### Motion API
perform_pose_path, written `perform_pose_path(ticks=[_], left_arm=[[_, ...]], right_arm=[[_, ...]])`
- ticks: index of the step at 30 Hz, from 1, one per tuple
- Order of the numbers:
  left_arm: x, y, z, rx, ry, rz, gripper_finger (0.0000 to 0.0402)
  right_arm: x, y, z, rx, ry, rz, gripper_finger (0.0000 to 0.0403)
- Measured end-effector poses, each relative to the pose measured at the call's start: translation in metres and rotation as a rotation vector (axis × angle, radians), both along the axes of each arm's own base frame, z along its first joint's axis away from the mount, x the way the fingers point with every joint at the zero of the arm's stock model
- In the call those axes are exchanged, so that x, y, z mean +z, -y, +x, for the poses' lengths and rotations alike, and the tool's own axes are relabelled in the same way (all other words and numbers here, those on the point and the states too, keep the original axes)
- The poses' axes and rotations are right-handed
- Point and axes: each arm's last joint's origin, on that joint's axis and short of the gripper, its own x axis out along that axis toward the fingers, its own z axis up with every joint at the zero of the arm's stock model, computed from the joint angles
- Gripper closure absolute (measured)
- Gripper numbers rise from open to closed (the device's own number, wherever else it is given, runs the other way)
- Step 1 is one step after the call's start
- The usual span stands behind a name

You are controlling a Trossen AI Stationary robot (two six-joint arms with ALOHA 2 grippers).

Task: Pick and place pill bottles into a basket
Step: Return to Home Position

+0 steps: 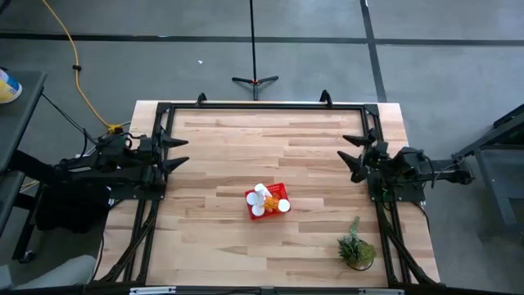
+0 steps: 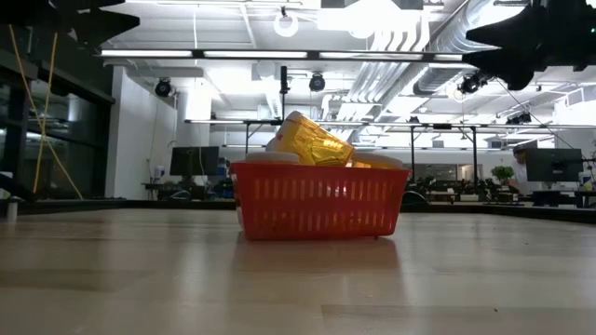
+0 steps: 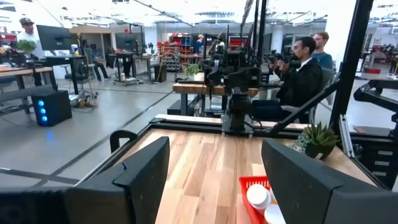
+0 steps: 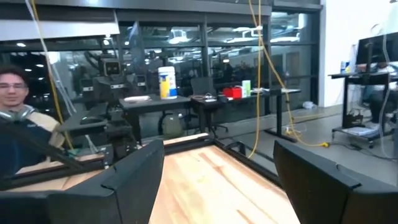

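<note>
Both claws released and empty. Left claw [image 1: 178, 152] sits at the left side of the counter [image 1: 246, 147], right claw [image 1: 353, 154] at the right side.

Red basket [image 1: 267, 201] is mid-counter between them, about equidistant from each. Its long axis runs roughly arm-to-arm, slightly skewed.

Pill bottles [image 1: 260, 193] are heaped inside, and the top orange bottle [image 2: 312, 140] lies tilted. None loose, so I'd judge only homing is left.

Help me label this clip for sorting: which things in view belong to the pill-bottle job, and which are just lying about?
Job: pill bottles, piled in the red basket; left gripper and right gripper, both open, at the table's sides.
Lying about: potted plant on the table; yellow cable off the table.
</note>
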Motion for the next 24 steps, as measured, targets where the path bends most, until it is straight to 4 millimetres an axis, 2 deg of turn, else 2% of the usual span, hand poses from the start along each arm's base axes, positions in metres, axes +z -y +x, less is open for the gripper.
perform_pose_path(ticks=[5, 12, 24], left_arm=[[-0.005, 0.000, 0.004, -0.001, 0.002, -0.019, 0.0112], [-0.039, 0.000, 0.024, -0.030, 0.039, -0.063, 0.0112], [-0.049, 0.000, 0.029, -0.027, 0.059, -0.064, 0.0112]], right_arm=[[-0.006, -0.001, 0.002, 0.025, -0.003, 0.018, 0.0109], [-0.009, -0.001, 0.003, 0.041, -0.023, 0.016, 0.0109], [-0.017, -0.002, 0.004, 0.056, -0.105, 0.032, 0.0109]])
